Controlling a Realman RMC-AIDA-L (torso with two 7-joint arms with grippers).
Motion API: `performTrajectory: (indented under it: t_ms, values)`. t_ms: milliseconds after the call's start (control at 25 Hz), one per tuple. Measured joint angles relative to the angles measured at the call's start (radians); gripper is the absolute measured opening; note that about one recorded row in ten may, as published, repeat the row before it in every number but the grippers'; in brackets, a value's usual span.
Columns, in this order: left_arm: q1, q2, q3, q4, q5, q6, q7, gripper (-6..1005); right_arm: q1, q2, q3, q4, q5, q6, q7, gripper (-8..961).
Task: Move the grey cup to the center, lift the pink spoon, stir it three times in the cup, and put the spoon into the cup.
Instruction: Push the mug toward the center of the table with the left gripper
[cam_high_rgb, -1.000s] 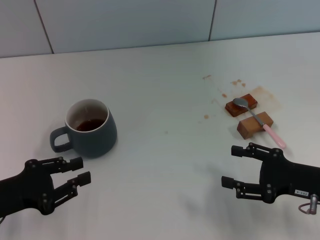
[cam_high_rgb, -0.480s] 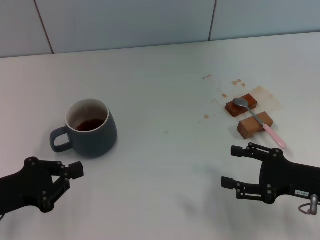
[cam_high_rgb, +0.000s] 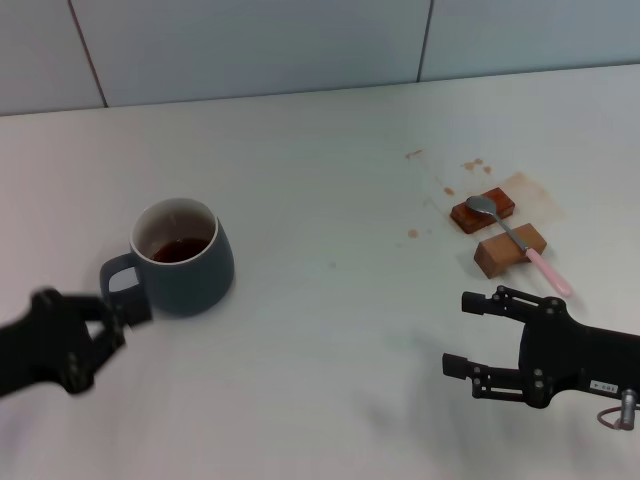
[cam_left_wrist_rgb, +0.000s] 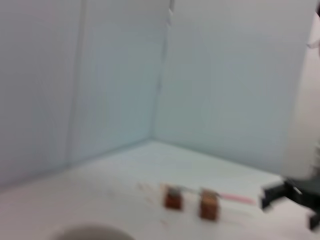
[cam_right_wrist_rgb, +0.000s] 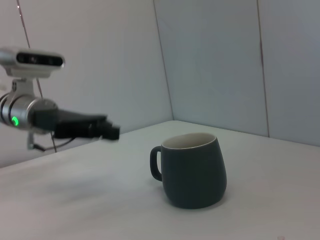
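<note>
The grey cup stands upright at the table's left with dark liquid inside, its handle toward my left arm. It also shows in the right wrist view. My left gripper is blurred, just in front of and beside the cup's handle, and it shows in the right wrist view. The pink spoon lies across two brown blocks at the right, bowl on the far one. My right gripper is open and empty, low over the table in front of the spoon.
Two brown blocks hold the spoon, with brown stains on the white table around them. A tiled wall runs along the table's back edge.
My left gripper has turned on its wrist and moved forward and left, from in front of the cup to beside its handle. The right arm, cup and spoon have not moved.
</note>
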Motion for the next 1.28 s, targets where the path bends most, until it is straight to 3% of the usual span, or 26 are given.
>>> performTrajectory:
  t_ms: [120, 320, 640, 840, 1080, 1280]
  values:
    - [-0.02, -0.011, -0.098, 0.003, -0.01, -0.018, 0.041, -2, -0.002, 0.0, 0.001, 0.001, 0.0, 0.0, 0.0, 819]
    - [-0.049, -0.023, -0.169, 0.042, -0.013, -0.15, 0.098, -2, -0.005, 0.001, 0.002, 0.001, 0.0, 0.0, 0.001, 818]
    - [-0.107, -0.024, -0.154, 0.065, 0.017, -0.355, 0.24, -2, -0.011, 0.003, 0.01, 0.002, 0.0, -0.001, 0.002, 818]
    - [-0.102, -0.066, -0.16, 0.043, -0.015, -0.368, 0.395, -2, -0.011, 0.005, 0.032, 0.017, 0.0, -0.002, -0.002, 818]
    - [-0.1, -0.067, -0.157, -0.089, -0.144, -0.381, 0.55, -2, -0.008, 0.006, 0.049, 0.023, 0.0, -0.003, -0.007, 819]
    - [-0.1, -0.069, -0.169, -0.148, -0.191, -0.395, 0.58, -2, -0.004, 0.006, 0.051, 0.025, 0.0, -0.002, -0.008, 819]
